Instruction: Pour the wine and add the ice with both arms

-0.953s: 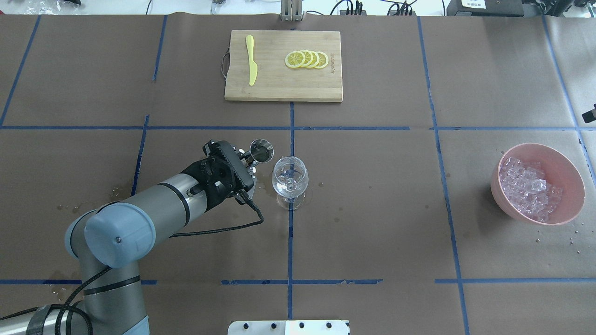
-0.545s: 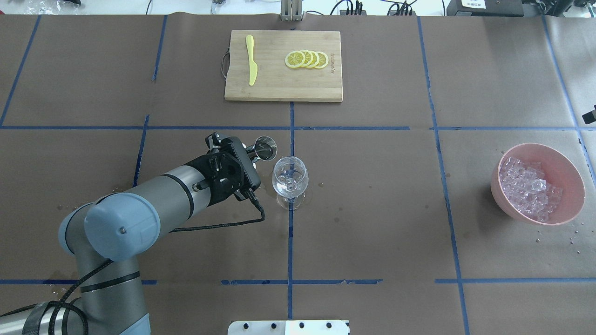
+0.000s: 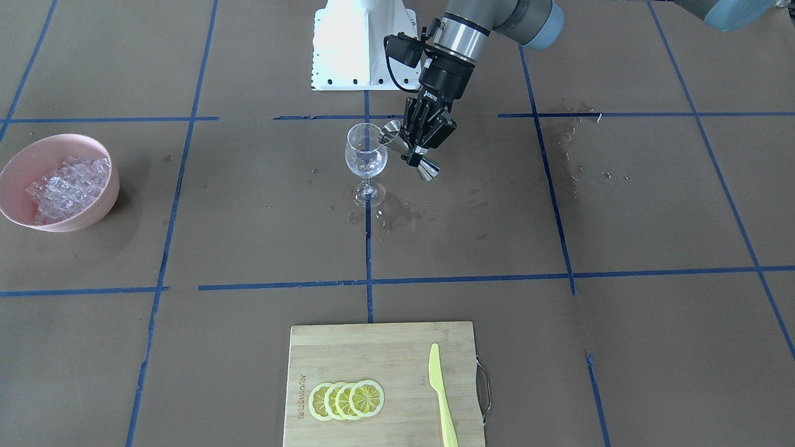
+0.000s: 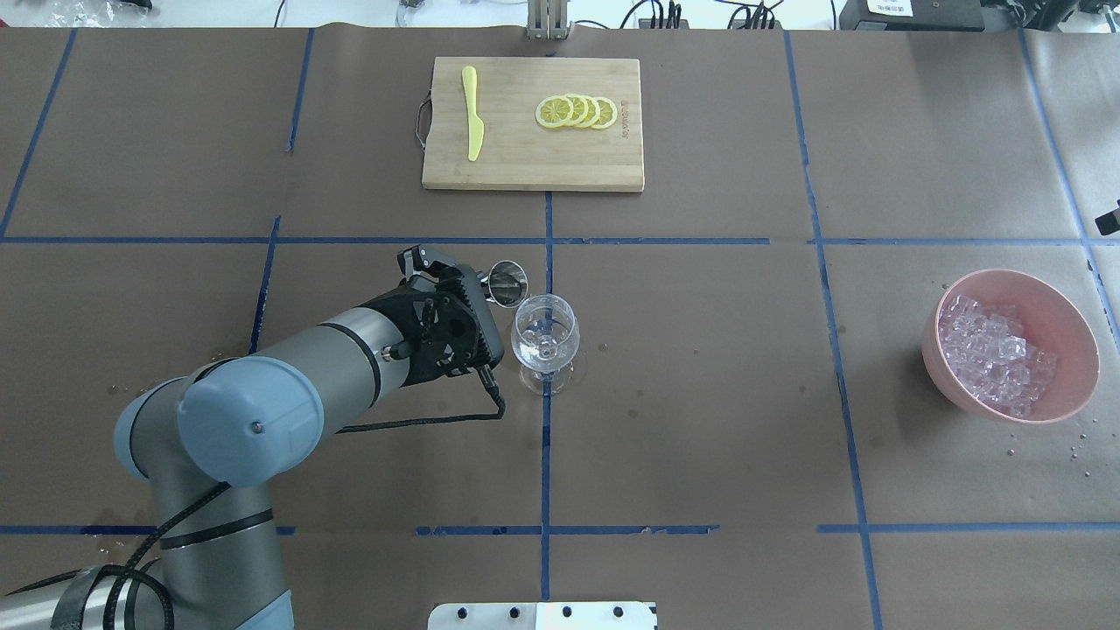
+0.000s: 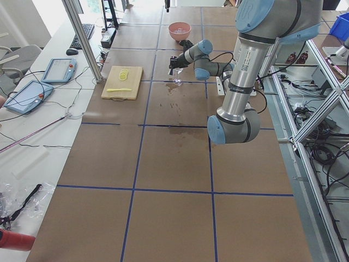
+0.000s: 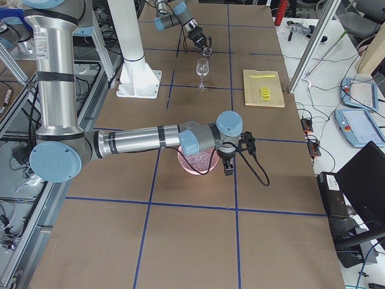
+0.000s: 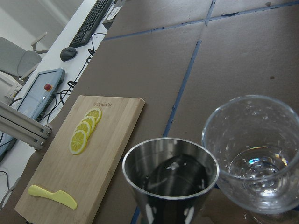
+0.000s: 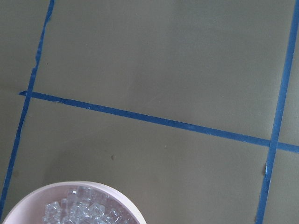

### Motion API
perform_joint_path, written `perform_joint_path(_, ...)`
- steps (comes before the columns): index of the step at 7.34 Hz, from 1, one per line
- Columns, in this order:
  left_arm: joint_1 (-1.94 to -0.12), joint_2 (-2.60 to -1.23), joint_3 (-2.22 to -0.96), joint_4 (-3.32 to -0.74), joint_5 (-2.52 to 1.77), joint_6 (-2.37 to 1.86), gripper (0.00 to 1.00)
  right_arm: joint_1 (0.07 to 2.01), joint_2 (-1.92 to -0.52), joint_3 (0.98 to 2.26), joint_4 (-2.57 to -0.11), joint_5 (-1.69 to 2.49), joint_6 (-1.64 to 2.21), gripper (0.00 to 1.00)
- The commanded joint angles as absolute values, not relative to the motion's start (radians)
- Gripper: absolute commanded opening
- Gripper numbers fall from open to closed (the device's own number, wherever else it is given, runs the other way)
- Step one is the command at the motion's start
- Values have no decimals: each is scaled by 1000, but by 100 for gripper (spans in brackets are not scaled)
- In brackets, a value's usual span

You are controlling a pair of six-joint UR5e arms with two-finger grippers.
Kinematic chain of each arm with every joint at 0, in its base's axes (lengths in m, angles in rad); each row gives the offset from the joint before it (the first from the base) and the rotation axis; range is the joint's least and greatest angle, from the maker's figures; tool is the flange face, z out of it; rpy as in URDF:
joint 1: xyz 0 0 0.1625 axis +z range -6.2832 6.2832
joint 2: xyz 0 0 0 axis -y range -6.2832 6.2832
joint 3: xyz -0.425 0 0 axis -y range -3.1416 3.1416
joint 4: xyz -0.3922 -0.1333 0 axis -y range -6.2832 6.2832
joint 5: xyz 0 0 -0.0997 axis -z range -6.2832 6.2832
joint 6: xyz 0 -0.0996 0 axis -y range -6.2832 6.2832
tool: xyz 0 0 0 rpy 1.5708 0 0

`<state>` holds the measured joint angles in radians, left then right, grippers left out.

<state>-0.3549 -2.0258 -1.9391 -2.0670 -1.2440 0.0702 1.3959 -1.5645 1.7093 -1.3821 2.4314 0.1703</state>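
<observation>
Here's the pour. The left gripper (image 3: pixel 420 144) is clamped across the waist of a steel jigger (image 3: pixel 426 166) and holds it tilted, one mouth right up beside the rim of the wine glass (image 3: pixel 366 154). From the wrist camera the two rims sit just beside each other; I can't tell whether they touch.

A small pool of wine (image 7: pixel 254 171) lies in the bottom of the glass. The jigger's bowl looks dark and glinty, so I can't say if anything is left in it.

To do this well, I'd want that mouth over the glass opening and not short of the rim. I'd also tip it slowly so the stream falls inside. The wet patches (image 3: pixel 388 214) on the paper round the foot suggest drips are the real risk here. The glass is tall on a thin stem, so a nudge from the metal could rock it. Best to stay clear of the rim.

Across the table, the ice (image 4: pixel 993 350) sits heaped in the pink bowl (image 4: pixel 1072 328), untouched by the look of it. The right gripper (image 6: pixel 229 164) hangs close by that bowl, but it shows too small to tell whether it is parted or closed.
</observation>
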Motion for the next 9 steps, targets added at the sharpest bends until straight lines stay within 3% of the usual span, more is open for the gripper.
perform_joint_path(1, -356, -2077, -1940, -1965, -1239, 133, 0, 1396, -1566, 1713, -1382, 2431, 172, 100)
perform_joint_path(9, -357, -2167, -1970, -1675, -1235, 351, 0, 1396, -1568, 1718, -1382, 2431, 175, 100)
